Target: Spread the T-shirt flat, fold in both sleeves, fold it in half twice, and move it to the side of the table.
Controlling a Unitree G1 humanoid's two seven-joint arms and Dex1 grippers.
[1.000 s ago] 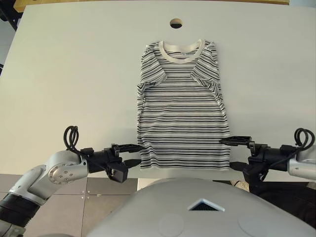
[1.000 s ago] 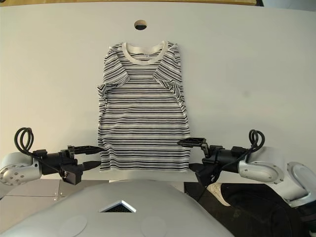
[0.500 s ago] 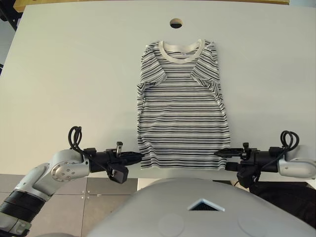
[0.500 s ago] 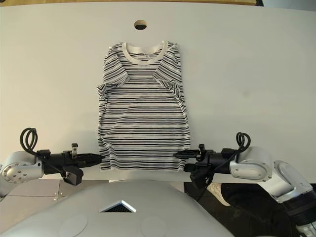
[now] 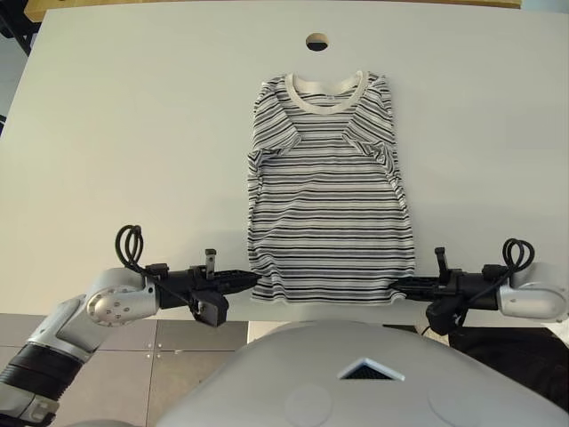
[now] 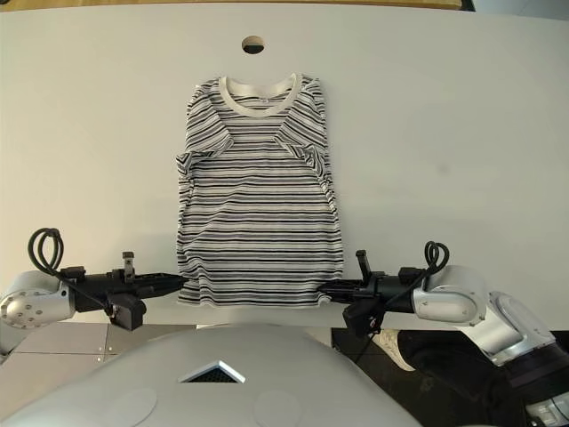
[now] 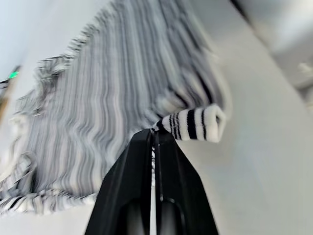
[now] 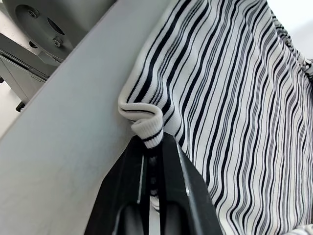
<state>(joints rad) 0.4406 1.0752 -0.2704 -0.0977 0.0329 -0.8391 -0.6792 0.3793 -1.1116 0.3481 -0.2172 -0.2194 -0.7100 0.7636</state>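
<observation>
I see the black-and-white striped cotton T-shirt (image 5: pixel 329 187) lying on the white flat desk (image 5: pixel 133 133), collar at the far end, hem along the near edge. A small round hole (image 5: pixel 316 41) in the desk sits just behind the collar. My left hand (image 5: pixel 253 278) pinches the hem's left corner, my right hand (image 5: pixel 396 285) its right corner.

Both arms point inward, left hand (image 5: pixel 252 279) and right hand (image 5: pixel 396 285) apparently pinched shut on the T-shirt (image 5: pixel 329 178).

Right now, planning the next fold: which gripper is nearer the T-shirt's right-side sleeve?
Right. The right gripper pinches the hem corner nearest that sleeve; the left gripper pinches the opposite hem corner, across the T-shirt.
</observation>
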